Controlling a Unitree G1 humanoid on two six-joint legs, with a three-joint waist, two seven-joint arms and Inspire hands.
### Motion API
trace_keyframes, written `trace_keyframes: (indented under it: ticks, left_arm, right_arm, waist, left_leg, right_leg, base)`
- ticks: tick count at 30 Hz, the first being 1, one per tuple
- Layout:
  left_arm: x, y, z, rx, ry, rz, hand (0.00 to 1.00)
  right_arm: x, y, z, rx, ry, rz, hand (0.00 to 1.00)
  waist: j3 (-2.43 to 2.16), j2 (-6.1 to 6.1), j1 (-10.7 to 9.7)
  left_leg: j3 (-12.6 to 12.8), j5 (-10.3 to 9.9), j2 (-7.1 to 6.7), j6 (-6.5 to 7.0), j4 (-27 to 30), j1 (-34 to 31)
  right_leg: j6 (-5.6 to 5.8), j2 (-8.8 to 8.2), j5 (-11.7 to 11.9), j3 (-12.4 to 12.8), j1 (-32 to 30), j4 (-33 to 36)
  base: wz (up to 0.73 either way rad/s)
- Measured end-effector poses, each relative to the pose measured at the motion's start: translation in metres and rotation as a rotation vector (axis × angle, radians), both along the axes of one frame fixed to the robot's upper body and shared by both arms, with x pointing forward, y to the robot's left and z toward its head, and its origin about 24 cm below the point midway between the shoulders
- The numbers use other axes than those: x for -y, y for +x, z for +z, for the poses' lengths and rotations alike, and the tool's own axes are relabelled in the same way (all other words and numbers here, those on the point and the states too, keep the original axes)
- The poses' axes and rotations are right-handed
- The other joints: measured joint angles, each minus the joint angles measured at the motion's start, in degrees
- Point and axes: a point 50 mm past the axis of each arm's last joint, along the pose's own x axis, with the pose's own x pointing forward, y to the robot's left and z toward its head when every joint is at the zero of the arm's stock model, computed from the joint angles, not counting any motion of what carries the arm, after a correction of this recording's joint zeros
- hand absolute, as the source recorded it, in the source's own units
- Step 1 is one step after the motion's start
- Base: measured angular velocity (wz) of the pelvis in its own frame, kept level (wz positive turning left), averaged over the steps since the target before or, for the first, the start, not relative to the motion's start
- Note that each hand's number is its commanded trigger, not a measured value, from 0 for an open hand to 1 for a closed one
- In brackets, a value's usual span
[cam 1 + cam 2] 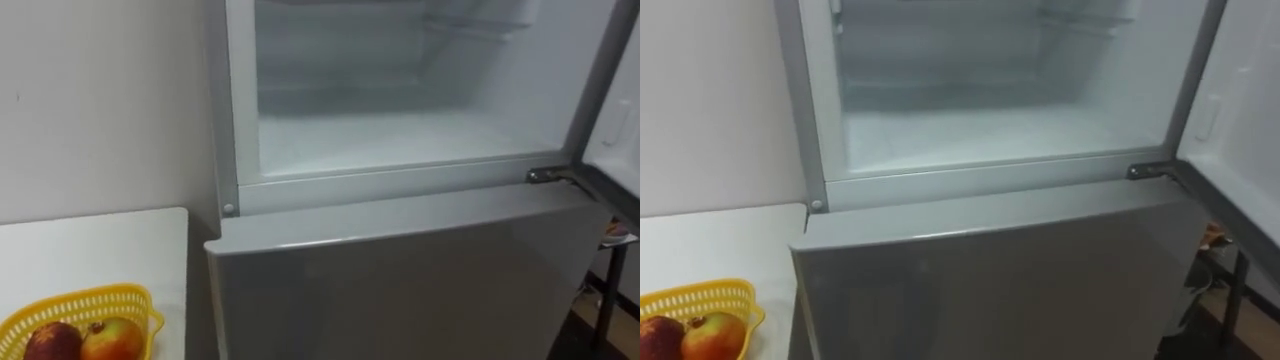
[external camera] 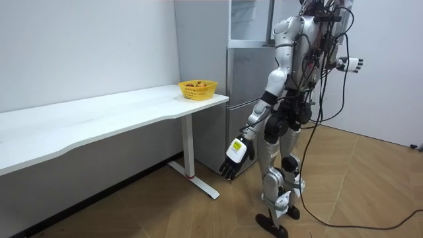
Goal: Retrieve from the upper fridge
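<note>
Upper fridge compartment point(image 1: 400, 130) open, door point(image 1: 615, 130) swung to robot's right; room view: left hand point(image 2: 232, 158) hangs by the thigh, fingers relaxed, right hand point(image 2: 350, 64) raised out to the side, fingers straight, both well clear of the compartment; apples point(image 1: 112, 340) lie in yellow basket point(image 1: 75, 300) on white table point(image 1: 100, 250) at the robot's left.

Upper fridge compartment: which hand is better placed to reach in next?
Probably the right hand: raised, open, though still below the upper compartment; the left hand hangs low by the leg.
</note>
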Motion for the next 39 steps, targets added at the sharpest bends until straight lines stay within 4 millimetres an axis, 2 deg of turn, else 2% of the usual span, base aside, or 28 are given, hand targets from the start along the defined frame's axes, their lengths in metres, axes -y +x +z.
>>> trace_keyframes:
  ticks: [2,3,5,9,11,14,17,21,32,39]
  left_arm:
    - [0.002,-0.001,-0.001,-0.011,-0.011,-0.022,0.0]
    - [0.003,-0.001,-0.001,-0.013,-0.014,-0.025,0.0]
    - [0.004,0.001,-0.002,-0.016,-0.024,-0.039,0.0]
    - [0.006,0.003,-0.003,-0.021,-0.042,-0.059,0.0]
    - [0.007,0.004,-0.003,-0.018,-0.046,-0.064,0.0]
    - [0.009,0.005,-0.005,-0.02,-0.061,-0.085,0.0]
    - [0.011,0.005,-0.006,-0.015,-0.091,-0.099,0.0]
    - [0.011,0.003,-0.006,-0.022,-0.112,-0.104,0.0]
    - [0.009,0.004,-0.005,-0.006,-0.152,-0.144,0.0]
    - [0.009,0.013,-0.006,-0.016,-0.186,-0.222,0.0]
  right_arm:
    - [-0.008,0.007,0.039,-0.049,-0.228,-0.016,0.0]
    - [-0.011,0.009,0.048,-0.067,-0.287,-0.019,0.0]
    - [-0.028,0.017,0.081,-0.092,-0.502,-0.016,0.0]
    - [-0.051,0.022,0.105,-0.175,-0.735,0.005,0.0]
    - [-0.064,0.028,0.117,-0.186,-0.837,0.026,0.0]
    - [-0.074,0.036,0.124,-0.211,-0.929,0.065,0.0]
    - [-0.078,0.039,0.126,-0.281,-0.997,0.086,0.0]
    - [-0.092,0.047,0.13,-0.358,-1.109,0.121,0.0]
    - [-0.109,0.061,0.133,-0.441,-1.222,0.216,0.0]
    - [-0.122,0.076,0.137,-0.461,-1.298,0.337,0.0]
  waist:
    - [0.0,-0.02,0.9]
    - [0.0,-0.03,1.1]
    - [0.02,-0.08,1.8]
    - [0.08,-0.21,3.0]
    - [0.27,-0.89,3.1]
    - [0.69,-2.23,3.0]
    - [0.58,-2.97,3.0]
    - [0.33,-2.71,3.1]
    - [0.38,-2.19,3.4]
    - [0.43,-1.98,4.5]
  left_leg:
    - [0.1,0.0,0.0,0.0,0.1,-0.1]
    - [0.0,0.0,0.02,0.0,0.1,-0.1]
    - [0.0,0.0,0.04,0.0,-0.3,0.0]
    - [0.0,0.0,0.11,-0.01,-1.1,0.5]
    - [-0.1,0.0,0.13,0.0,-1.2,0.4]
    - [-0.2,0.0,0.11,0.0,-1.2,0.2]
    - [-0.1,0.0,0.04,0.02,-1.1,-0.2]
    - [-0.1,0.0,0.05,0.02,-0.9,-0.5]
    - [-0.2,0.0,0.17,0.07,-0.5,-0.6]
    - [-0.5,0.2,0.12,0.27,-0.4,-0.5]
  right_leg:
    - [-0.03,0.04,0.0,0.1,-0.1,0.1]
    - [-0.06,0.03,0.0,0.2,-0.1,0.1]
    - [-0.11,0.02,0.0,0.0,0.0,0.0]
    - [-0.2,0.1,0.0,0.0,0.1,0.0]
    - [-0.18,0.14,-0.1,-0.1,0.0,-0.1]
    - [-0.14,-0.09,-0.1,-1.1,0.0,-0.2]
    - [0.0,-0.2,-0.1,-1.2,-0.6,-0.2]
    - [0.07,-0.16,0.2,-1.1,-0.9,0.0]
    - [0.11,-0.15,0.6,-1.4,-0.8,0.0]
    - [0.14,-0.28,0.7,-1.9,-0.2,-0.1]
  base:
    - [-0.02]
    - [-0.04]
    - [0.0]
    - [-0.01]
    - [0.04]
    - [0.08]
    - [0.03]
    - [-0.07]
    - [0.01]
    - [0.04]
